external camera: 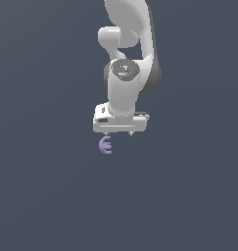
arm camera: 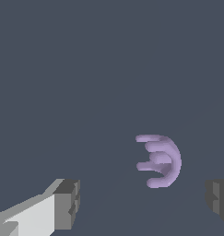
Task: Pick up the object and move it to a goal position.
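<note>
- The pincer (arm camera: 141, 207) was spread wide, both fingers (arm camera: 67, 203) clear of anything, likely readying a grasp.
- The purple E-shaped object (arm camera: 160, 161) lay between and beyond them, untouched, on the grey surface (arm camera: 85, 69).

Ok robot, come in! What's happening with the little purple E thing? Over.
Gripper open, holding nothing. Tiny pale purple E-shaped piece not grasped, lies between the fingers, nearer one side. Nothing in the way.

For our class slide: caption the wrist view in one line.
Open hand with the small purple E-shaped piece lying between its two fingers, not yet grasped.
</note>
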### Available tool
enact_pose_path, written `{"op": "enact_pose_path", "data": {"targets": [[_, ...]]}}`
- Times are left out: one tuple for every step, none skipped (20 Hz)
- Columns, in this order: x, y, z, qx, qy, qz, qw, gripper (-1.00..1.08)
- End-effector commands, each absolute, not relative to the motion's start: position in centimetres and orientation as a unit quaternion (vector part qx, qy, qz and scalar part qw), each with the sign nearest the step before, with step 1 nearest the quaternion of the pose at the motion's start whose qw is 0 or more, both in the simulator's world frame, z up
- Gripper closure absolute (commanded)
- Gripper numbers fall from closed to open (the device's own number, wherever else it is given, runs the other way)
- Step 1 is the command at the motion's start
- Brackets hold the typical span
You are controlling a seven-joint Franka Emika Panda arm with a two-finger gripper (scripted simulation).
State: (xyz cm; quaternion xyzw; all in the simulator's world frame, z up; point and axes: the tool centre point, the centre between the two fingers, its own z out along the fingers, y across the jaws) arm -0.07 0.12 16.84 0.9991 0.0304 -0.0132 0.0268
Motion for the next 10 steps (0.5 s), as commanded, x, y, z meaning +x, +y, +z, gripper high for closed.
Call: {"op": "enact_pose_path", "data": {"targets": [[-0.2, 0.3, 16.9, 0.999, 0.034, -0.015, 0.028, -0.92], [-0.2, 0.2, 16.9, 0.999, 0.034, -0.015, 0.028, -0.92], [-0.2, 0.2, 16.8, 0.999, 0.033, -0.015, 0.028, -0.92], [-0.2, 0.1, 16.7, 0.999, 0.033, -0.014, 0.027, -0.92], [-0.2, 0.0, 16.6, 0.999, 0.034, -0.014, 0.027, -0.92], [-0.2, -0.1, 16.5, 0.999, 0.035, -0.014, 0.026, -0.92], [-0.2, -0.3, 16.3, 0.999, 0.035, -0.014, 0.025, -0.92], [-0.3, -0.5, 16.0, 0.999, 0.036, -0.014, 0.024, -0.92], [-0.3, -0.8, 15.7, 0.999, 0.037, -0.013, 0.023, -0.92], [-0.4, -1.1, 15.4, 0.999, 0.038, -0.013, 0.021, -0.92]]}}
